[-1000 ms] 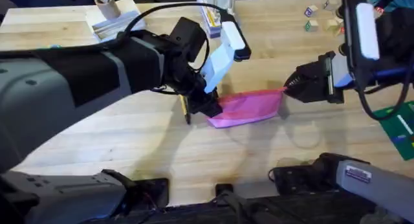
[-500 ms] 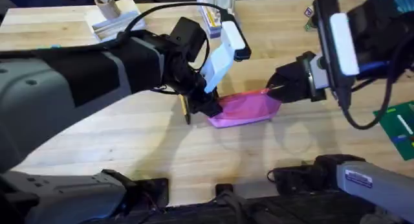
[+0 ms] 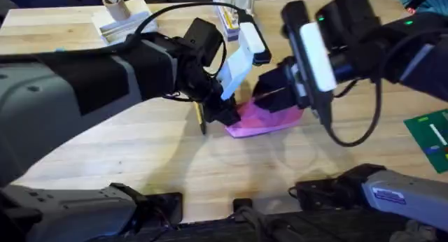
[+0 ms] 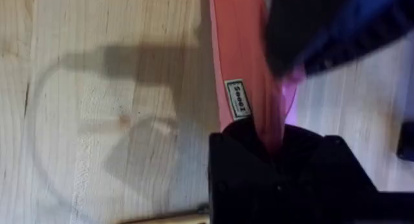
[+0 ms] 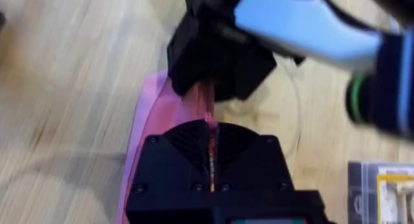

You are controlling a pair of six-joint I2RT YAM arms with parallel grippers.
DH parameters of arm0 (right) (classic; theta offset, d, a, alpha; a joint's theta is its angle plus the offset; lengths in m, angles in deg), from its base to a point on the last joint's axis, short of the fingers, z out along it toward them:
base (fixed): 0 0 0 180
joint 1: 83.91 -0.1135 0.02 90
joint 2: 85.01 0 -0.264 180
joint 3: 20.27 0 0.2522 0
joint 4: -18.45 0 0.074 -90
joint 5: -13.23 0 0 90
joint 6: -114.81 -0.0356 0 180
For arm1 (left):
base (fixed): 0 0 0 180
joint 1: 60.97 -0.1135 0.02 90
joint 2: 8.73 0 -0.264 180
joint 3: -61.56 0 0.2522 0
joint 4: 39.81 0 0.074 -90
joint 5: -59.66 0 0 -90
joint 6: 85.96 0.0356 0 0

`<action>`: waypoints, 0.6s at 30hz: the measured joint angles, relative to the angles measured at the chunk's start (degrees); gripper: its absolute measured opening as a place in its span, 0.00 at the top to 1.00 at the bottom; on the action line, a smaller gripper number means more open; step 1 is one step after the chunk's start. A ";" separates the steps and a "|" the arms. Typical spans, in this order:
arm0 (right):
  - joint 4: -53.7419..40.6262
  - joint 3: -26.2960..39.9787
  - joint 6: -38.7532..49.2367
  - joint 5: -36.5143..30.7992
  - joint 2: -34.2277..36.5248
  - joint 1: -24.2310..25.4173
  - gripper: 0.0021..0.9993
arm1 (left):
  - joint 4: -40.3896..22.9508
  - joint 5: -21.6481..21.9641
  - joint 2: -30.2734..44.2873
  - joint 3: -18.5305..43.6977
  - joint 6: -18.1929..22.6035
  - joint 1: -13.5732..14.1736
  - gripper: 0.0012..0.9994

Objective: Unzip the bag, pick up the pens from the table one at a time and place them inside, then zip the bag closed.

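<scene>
one pink bag [image 3: 269, 118] lies on the wooden bench [image 3: 140, 151] near the middle of the overhead view, tilted a little, with both arms closed in over it. the left gripper [image 3: 225, 115] sits at the bag's left end. in the left wrist view its black fingers [image 4: 242, 169] are clamped on that end of the bag [image 4: 242, 68], the pink fabric pinched up between them, and a small white label [image 4: 237, 98] shows on the fabric just beyond the fingers.

the right gripper [image 3: 266, 95] has its tip over the top edge of the bag, close to the left gripper. in the right wrist view its fingers [image 5: 178, 153] are drawn together with a thin strip along the bag's top edge [image 5: 208, 120] caught in the narrow slit between them, and the left gripper [image 5: 217, 62] holds the same edge just beyond. whether that strip is the zipper pull cannot be told.

one pen [image 3: 200, 120] is visible in the overhead view: a slim yellowish stick with a dark tip, lying on the bench beside the bag's left end and partly under the left arm. a pale strip at the edge of the left wrist view [image 4: 171, 217] may be the same pen.

further back on the bench there are one cup of sticks on a pale tray, one box of small things and one green card [image 3: 430, 137] at the right edge.
</scene>
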 joint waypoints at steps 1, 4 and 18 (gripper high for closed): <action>0.84 0.00 -0.79 -0.01 0.28 -1.23 0.97 | -0.02 0.01 0.00 0.00 0.00 0.00 0.96; 2.72 0.00 -3.13 -0.05 0.91 -4.90 0.97 | -0.04 -0.07 0.00 0.00 0.00 0.00 0.96; 3.88 0.00 -8.14 1.02 -0.04 -5.56 0.78 | -0.04 -0.14 0.00 0.00 0.00 0.01 0.96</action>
